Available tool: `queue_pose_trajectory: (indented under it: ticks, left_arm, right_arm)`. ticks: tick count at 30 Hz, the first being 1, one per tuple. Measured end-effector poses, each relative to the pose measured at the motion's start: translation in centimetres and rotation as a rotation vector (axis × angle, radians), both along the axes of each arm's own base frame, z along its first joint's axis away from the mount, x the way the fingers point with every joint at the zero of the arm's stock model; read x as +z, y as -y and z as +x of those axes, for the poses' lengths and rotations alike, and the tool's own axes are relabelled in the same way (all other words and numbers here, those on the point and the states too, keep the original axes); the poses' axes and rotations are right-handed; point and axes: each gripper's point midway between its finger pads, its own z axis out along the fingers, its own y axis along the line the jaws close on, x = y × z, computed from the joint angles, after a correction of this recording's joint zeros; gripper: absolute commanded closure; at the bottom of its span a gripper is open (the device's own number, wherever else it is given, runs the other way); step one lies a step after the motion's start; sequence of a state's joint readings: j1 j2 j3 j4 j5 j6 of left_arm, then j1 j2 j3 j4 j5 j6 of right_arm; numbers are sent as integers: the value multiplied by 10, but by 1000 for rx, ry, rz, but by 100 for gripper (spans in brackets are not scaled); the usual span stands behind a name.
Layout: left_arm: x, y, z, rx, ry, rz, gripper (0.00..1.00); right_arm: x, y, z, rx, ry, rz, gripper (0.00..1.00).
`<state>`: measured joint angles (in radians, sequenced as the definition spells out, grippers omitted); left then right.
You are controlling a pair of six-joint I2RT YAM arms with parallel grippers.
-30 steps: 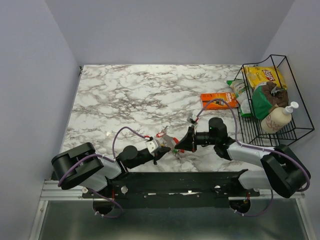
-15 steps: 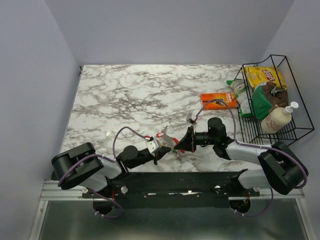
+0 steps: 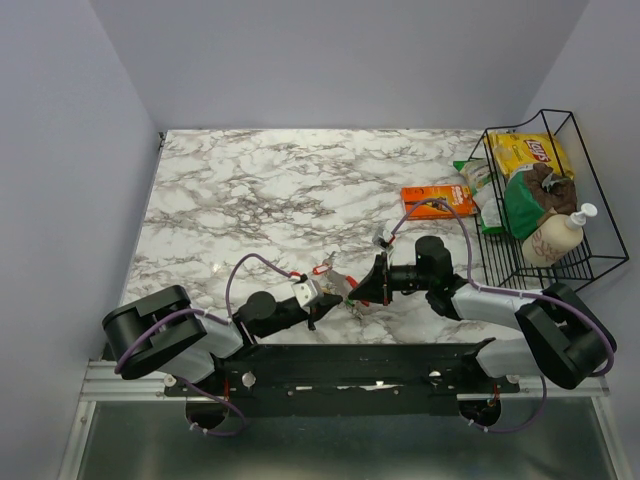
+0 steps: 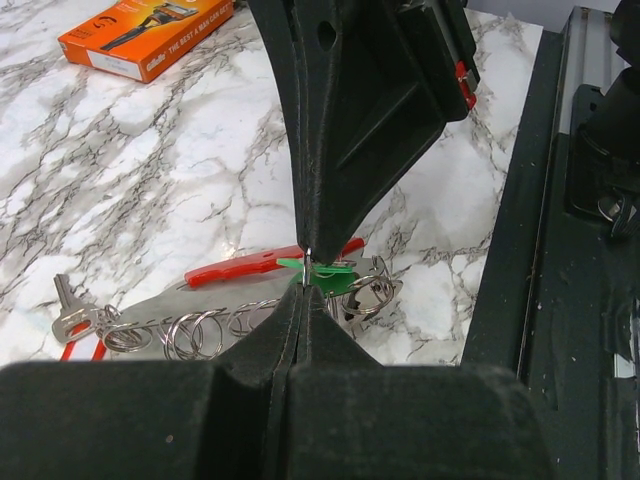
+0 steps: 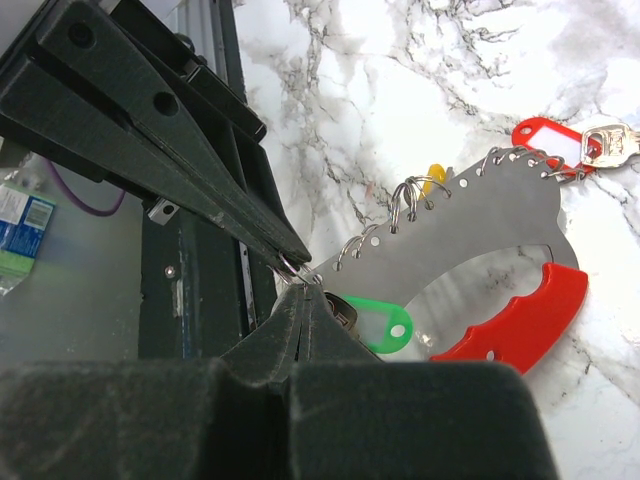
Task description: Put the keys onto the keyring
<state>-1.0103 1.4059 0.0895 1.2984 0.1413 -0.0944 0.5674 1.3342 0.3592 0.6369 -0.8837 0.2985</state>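
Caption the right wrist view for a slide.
Fingers shut, left gripper and right gripper pinch the keyring beside a green key.

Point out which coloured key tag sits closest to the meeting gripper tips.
The green plastic key tag, lying right beside the fingertips; the red tag and yellow tag sit farther along the metal plate's ringed edge.

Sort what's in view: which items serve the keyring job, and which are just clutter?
Job: keyring, green-tagged key, red-tagged key, ringed metal key holder, left hand, right hand.
Lying about: orange packet, wire basket, chips bag, soap bottle.
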Motion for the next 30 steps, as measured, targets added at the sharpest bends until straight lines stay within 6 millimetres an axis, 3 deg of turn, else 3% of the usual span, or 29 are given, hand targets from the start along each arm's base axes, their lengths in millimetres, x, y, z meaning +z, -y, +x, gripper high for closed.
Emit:
queue_pose_trajectory:
  ticks: [30]
  left_arm:
    - [16, -1, -9, -20, 27, -45, 100]
  right_arm:
    - [-4, 1, 1, -14, -5, -9, 99]
